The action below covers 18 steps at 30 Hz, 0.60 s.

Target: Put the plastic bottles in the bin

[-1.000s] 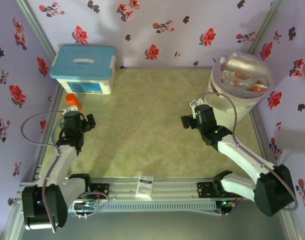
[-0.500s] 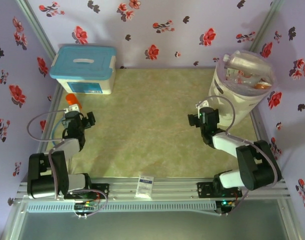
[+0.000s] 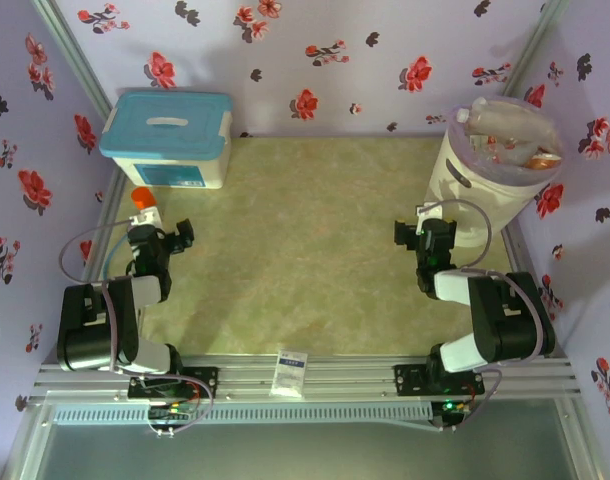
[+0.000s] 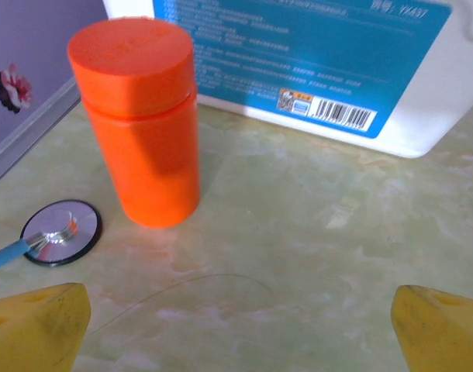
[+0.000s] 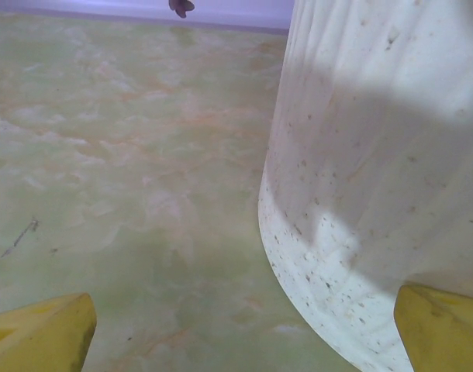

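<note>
The bin (image 3: 475,190) is a tall round white tub at the back right, and its speckled wall (image 5: 376,155) looms close in the right wrist view. Several plastic bottles (image 3: 503,132) are heaped at its rim, a clear one lying across the top. My right gripper (image 3: 422,233) is low over the table just left of the bin's foot, open, its yellow fingertips (image 5: 43,335) wide apart and nothing between them (image 5: 240,341). My left gripper (image 3: 160,236) is at the left edge, open and empty (image 4: 238,341), facing a small orange cylinder.
The orange cylinder (image 3: 143,200) (image 4: 139,116) stands upright in front of a white box with a light-blue lid (image 3: 167,138) (image 4: 314,62). A small round metal disc (image 4: 62,232) lies beside it. A white packet (image 3: 290,372) rests on the front rail. Flowered walls enclose the table.
Both arms have lowered their grippers. The right gripper drew right and lower, ending beside the bin's foot. The bin has shifted slightly right and stands straighter.
</note>
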Tool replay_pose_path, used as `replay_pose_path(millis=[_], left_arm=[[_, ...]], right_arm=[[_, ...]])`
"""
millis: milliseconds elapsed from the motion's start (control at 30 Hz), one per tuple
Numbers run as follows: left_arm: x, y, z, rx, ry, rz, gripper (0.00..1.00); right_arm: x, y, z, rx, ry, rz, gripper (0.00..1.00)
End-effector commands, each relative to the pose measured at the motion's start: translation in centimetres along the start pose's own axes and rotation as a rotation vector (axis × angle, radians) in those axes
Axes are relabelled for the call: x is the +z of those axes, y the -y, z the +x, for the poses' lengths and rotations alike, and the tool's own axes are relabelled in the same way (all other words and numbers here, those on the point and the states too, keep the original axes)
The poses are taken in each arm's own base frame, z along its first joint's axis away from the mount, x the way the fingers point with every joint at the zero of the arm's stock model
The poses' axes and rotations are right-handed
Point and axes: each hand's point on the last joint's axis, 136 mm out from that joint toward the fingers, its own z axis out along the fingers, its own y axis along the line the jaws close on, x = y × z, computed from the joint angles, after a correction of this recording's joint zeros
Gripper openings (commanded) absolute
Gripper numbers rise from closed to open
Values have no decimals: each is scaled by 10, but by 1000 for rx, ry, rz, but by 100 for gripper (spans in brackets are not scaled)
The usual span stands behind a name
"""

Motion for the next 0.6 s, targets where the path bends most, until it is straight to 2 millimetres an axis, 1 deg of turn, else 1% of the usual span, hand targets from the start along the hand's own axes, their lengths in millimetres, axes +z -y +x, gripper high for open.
replay_pose_path(millis=[0,100,167,200,267,300,333,400,500,567], left_arm=[[-1,5,-14,17,67,38,100],[-3,11,-12,37,77,64,100],[0,19,-6,72,87,86,100],[5,21,-1,79,91,92,100],[9,24,4,100,30,92,100],[11,27,1,107,60,96,100],[11,28,3,113,43,98,100],[12,28,2,114,50,92,100],[12,27,2,115,45,90,100],[12,27,2,113,45,87,100]], right_arm=[[0,3,-11,70,58,-19,99],[3,13,-6,125,61,-18,99],[13,11,6,141,73,-36,99],[11,16,-2,158,105,-33,100],[12,13,6,152,36,-47,99],[14,13,4,157,61,-47,99],[13,15,1,162,79,-43,99],[13,15,4,154,46,-43,99],[12,16,2,156,73,-36,99],[14,17,4,164,47,-29,99]])
